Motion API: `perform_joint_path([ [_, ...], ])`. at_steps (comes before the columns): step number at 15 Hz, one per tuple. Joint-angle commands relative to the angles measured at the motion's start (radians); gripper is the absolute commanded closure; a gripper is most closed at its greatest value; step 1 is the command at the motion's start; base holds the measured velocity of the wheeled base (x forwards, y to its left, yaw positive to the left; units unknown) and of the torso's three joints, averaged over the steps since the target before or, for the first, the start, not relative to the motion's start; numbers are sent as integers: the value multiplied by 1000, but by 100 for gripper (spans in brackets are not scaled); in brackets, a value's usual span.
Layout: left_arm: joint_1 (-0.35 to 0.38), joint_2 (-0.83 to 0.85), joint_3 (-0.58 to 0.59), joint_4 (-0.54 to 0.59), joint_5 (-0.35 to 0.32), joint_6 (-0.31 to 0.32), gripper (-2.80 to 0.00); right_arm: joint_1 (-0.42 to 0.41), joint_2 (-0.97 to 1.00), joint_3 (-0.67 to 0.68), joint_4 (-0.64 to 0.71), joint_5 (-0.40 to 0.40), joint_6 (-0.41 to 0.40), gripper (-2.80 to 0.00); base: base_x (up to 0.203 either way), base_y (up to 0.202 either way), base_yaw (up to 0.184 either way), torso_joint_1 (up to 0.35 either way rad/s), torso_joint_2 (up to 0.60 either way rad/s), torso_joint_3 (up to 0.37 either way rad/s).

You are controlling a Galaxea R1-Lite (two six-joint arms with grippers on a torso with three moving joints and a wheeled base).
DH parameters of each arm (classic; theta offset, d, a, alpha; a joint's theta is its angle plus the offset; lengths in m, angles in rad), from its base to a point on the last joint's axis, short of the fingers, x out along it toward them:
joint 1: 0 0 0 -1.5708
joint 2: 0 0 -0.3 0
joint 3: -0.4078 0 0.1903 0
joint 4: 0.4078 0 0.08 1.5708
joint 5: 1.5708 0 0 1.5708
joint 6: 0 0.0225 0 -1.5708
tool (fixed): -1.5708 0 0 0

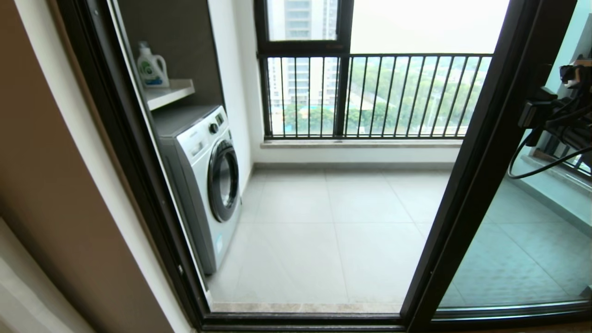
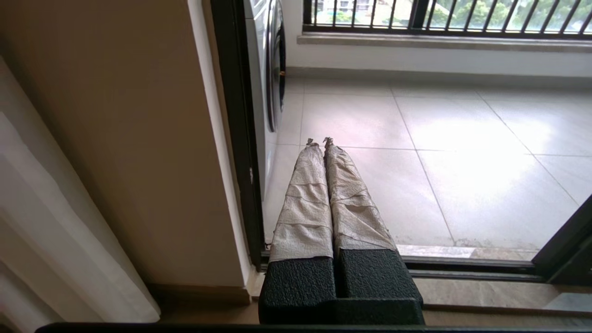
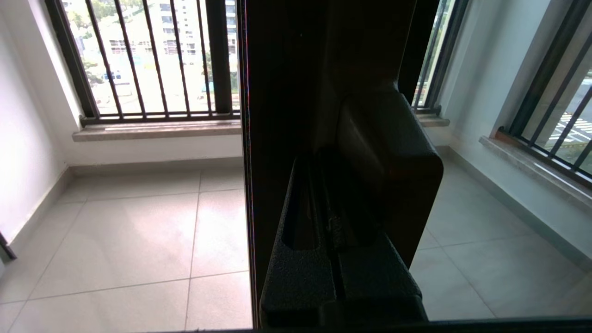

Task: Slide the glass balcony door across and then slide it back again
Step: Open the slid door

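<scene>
The glass balcony door (image 1: 518, 249) stands slid to the right, and its dark upright (image 1: 481, 152) crosses the head view on a slant. The doorway to its left is open onto the balcony tiles. My right arm (image 1: 562, 122) reaches the upright from the right edge. In the right wrist view my right gripper (image 3: 323, 185) is shut, lying against the upright (image 3: 286, 92) just beside the dark latch handle (image 3: 393, 157). My left gripper (image 2: 320, 141), its fingers wrapped in pale tape, is shut on nothing, low by the left jamb above the threshold.
A washing machine (image 1: 208, 180) stands on the left of the balcony, under a shelf (image 1: 169, 92) with a detergent bottle (image 1: 151, 67). A barred window (image 1: 370, 97) closes the far side. The dark jamb (image 1: 134, 175) and floor track (image 1: 300, 319) bound the opening. A curtain (image 2: 46, 231) hangs at left.
</scene>
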Motion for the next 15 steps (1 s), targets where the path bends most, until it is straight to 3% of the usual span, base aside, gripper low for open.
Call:
perform_joint_path([
  [1, 1, 0, 0, 0, 0, -1, 0, 0, -5, 0, -5, -1, -1, 0, 0, 0, 0, 0, 0, 0],
  [7, 1, 0, 0, 0, 0, -1, 0, 10, -27, 9, -6, 1, -2, 0, 0, 0, 0, 0, 0, 0],
  [11, 1, 1, 0, 0, 0, -1, 0, 86, -62, 29, -5, 23, 2, 0, 0, 0, 0, 0, 0, 0],
  [15, 1, 0, 0, 0, 0, -1, 0, 145, -67, 28, -5, -4, 2, 0, 0, 0, 0, 0, 0, 0],
])
